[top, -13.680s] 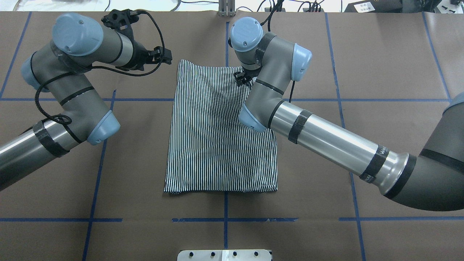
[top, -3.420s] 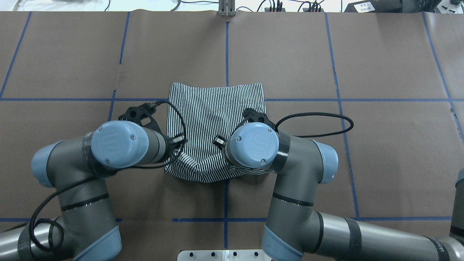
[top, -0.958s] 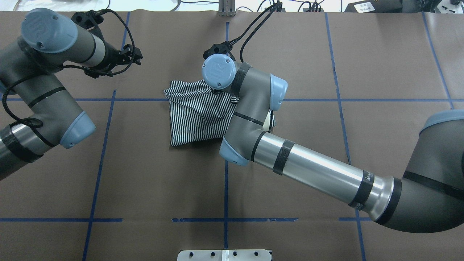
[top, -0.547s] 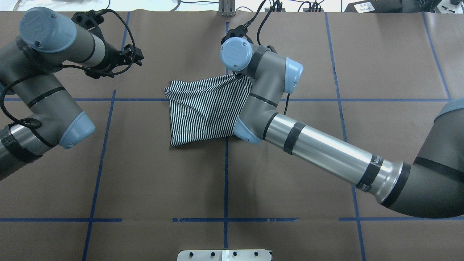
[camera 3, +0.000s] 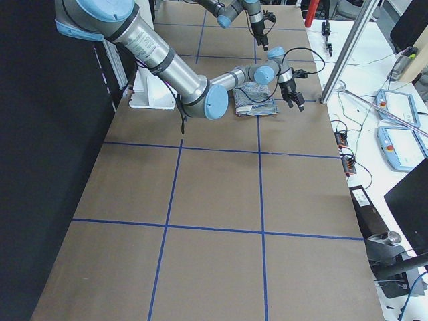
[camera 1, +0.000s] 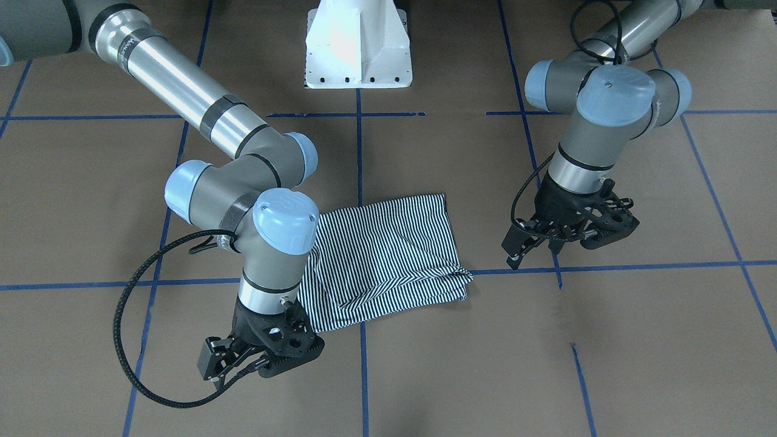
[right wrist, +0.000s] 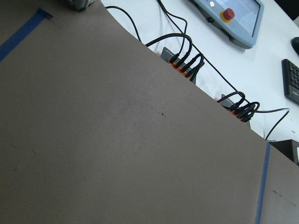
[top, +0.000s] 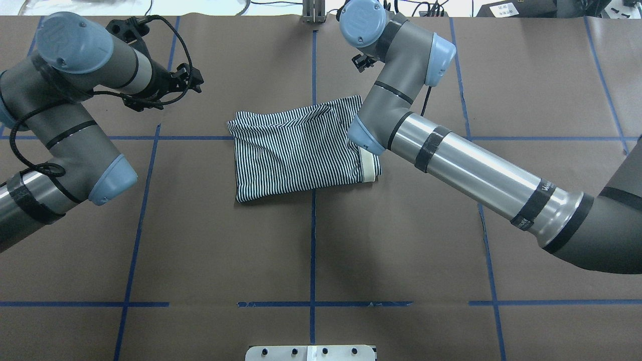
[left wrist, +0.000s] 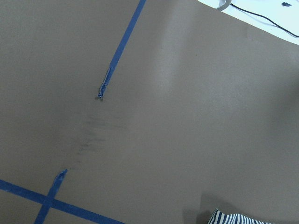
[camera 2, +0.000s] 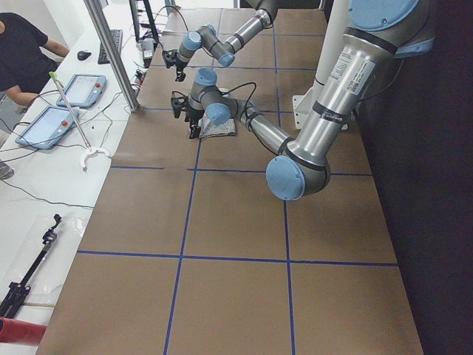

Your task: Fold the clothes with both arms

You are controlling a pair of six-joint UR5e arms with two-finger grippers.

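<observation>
Since ~0.5 s ago R arm (top: 401, 100) has swung off toward the far table edge. The shirt (top: 296, 150) corner it had already let go of then now lies down on the table (top: 200, 250).

R gripper (camera 1: 278, 357): released, nothing betw. its fingers, touching nothing. In overhead view it sits beyond the shirt's far-right corner, apart from the cloth. R wrist cam shows only brown paper & cables, no fabric.

L gripper (camera 1: 598, 237): fingers spread, empty, no contact w/ anything. It hangs off the shirt's left side, well apart. L wrist cam catches just a striped corner at its bottom edge.

Shirt is folded to a compact, slightly skewed rectangle at table centre, across the blue tape lines (top: 312, 225). Stripes face up, a few wrinkles near the far edge. Cream collar (top: 370, 168) strip peeks out along its right edge. R arm's elbow joint overlaps that edge in overhead view.
</observation>
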